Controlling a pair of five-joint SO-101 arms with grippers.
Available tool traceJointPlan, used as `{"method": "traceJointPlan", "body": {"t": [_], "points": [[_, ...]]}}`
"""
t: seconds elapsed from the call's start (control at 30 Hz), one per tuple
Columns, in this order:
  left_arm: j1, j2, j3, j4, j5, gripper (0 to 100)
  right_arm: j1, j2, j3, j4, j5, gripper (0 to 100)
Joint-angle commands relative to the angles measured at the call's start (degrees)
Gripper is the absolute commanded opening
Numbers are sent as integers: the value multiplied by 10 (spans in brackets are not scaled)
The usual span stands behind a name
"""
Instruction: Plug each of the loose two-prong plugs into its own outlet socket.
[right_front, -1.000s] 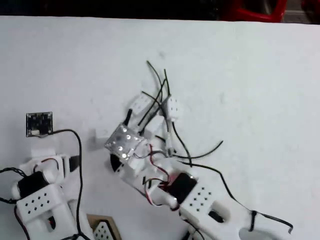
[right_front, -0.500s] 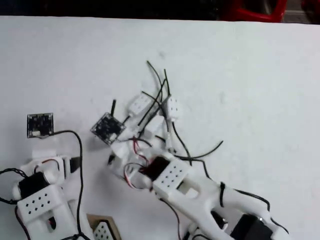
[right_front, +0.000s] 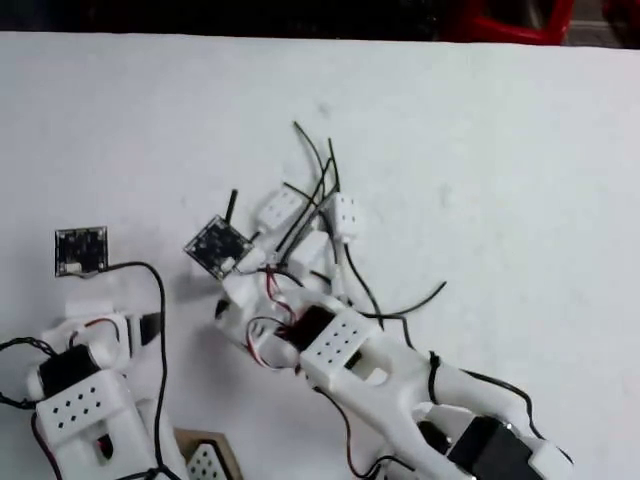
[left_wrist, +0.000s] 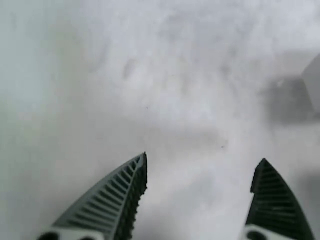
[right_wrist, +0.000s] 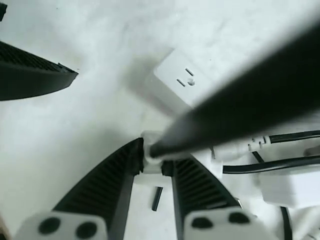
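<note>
White plug (right_wrist: 148, 150) pinched in right tool (right_wrist: 156, 155) | outlet socket (right_wrist: 182, 80) near | left tool (left_wrist: 200, 170) spread wide over table (left_wrist: 150, 75)

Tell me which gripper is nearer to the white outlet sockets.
Right. The right gripper, shut on a plug, is beside the outlet sockets; the left gripper is open over the table, apart from them.

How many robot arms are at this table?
2: the left arm at the near-left corner, the right arm stretched to the tangle of plugs in the middle.
</note>
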Motion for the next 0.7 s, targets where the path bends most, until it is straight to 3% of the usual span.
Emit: {"method": "traceJointPlan", "body": {"t": [0.0,0.67], "points": [[-6,-10,-2,-10,5,328,6,-4,-29,27,-4,17],[-6,-10,-2,-10,5,328,-3,15,-25,67,-4,17]]}}
